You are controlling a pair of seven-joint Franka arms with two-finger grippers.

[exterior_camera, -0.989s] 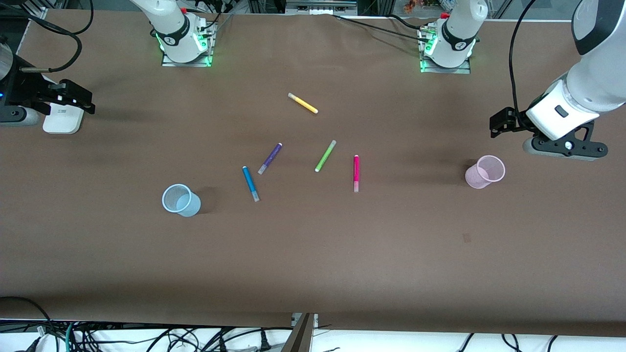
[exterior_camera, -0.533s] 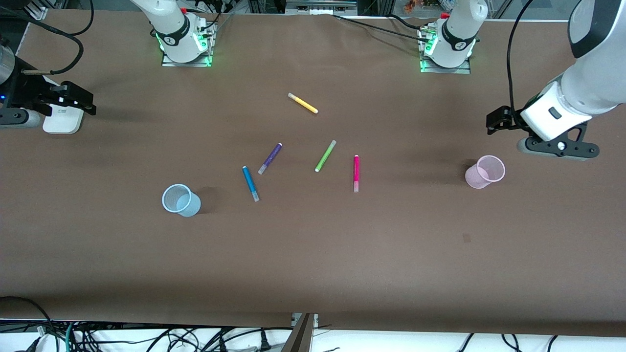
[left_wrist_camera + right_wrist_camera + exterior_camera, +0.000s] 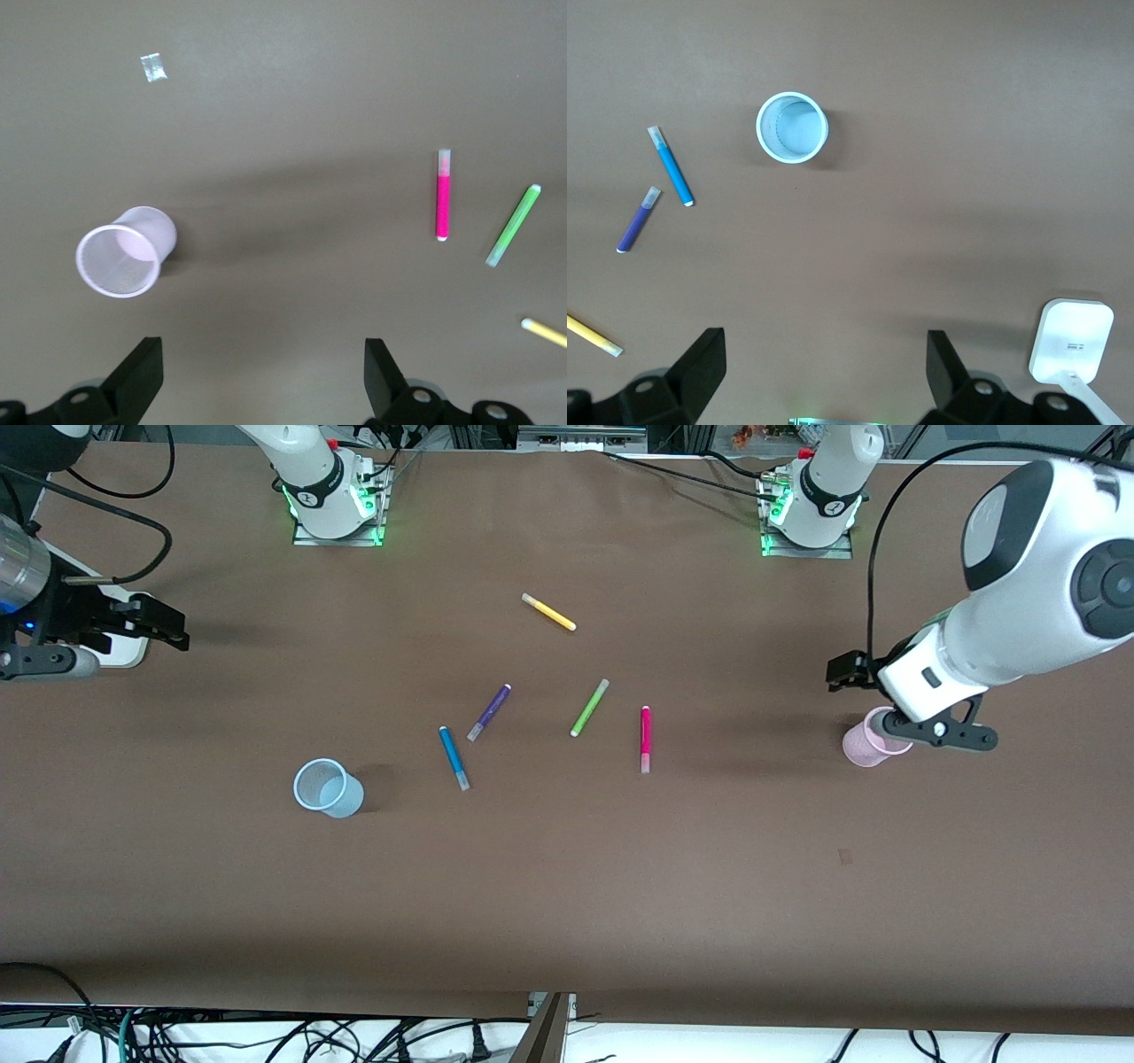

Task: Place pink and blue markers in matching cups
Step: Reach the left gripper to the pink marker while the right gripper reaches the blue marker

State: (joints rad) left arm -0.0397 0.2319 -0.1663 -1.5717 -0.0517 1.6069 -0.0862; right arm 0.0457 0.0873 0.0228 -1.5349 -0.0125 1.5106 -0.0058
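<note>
Above the pink cup (image 3: 865, 746), at the left arm's end of the table, the left gripper (image 3: 263, 376) is hanging up in the air with its fingers (image 3: 140, 376) spread wide apart and nothing between them. In the left wrist view the cup (image 3: 124, 251) is standing upright just off the gripper's centre line, and the pink marker (image 3: 443, 193) is lying flat well apart from the gripper, toward the middle of the table, with the green marker (image 3: 513, 226) just beside it. The open stance suits an approach: the arm is probably heading out to the pink marker (image 3: 645, 738), which it would have to grasp across its slim barrel.

At the right arm's end, the right gripper (image 3: 824, 376) is also hanging high with its fingers parted and empty, over bare table near a white device (image 3: 1071, 340). The blue cup (image 3: 792, 127) is standing upright out ahead of it, mouth up and ready to receive. The blue marker (image 3: 671, 165) is lying flat off to one side of that cup, the purple marker (image 3: 638, 219) close beside it and the yellow marker (image 3: 594, 335) farther off, nearer the bases.

All markers are resting on the table (image 3: 567, 886) and both cups look empty, so I judge the task barely begun.
</note>
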